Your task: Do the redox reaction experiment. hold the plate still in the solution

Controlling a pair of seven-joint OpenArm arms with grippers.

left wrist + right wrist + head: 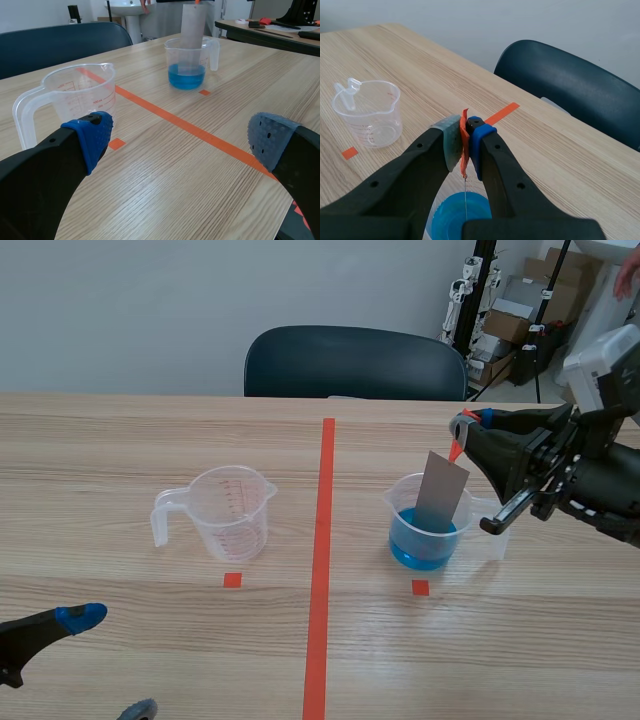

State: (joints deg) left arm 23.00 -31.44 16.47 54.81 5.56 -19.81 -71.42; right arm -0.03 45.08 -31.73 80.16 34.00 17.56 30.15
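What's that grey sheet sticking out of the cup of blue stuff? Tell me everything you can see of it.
The grey plate is a thin, flat rectangle, matte and metal-looking. It stands nearly upright, slightly tilted, in the clear cup, its lower end dipped in the blue liquid. An orange tab at its top corner is pinched by the right pincer. From above it shows only as a thin edge. Whether it touches the cup's rim cannot be told.

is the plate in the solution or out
In. The grey plate has its lower end in the blue solution in the measuring cup; the right end effector pinches its orange tab.
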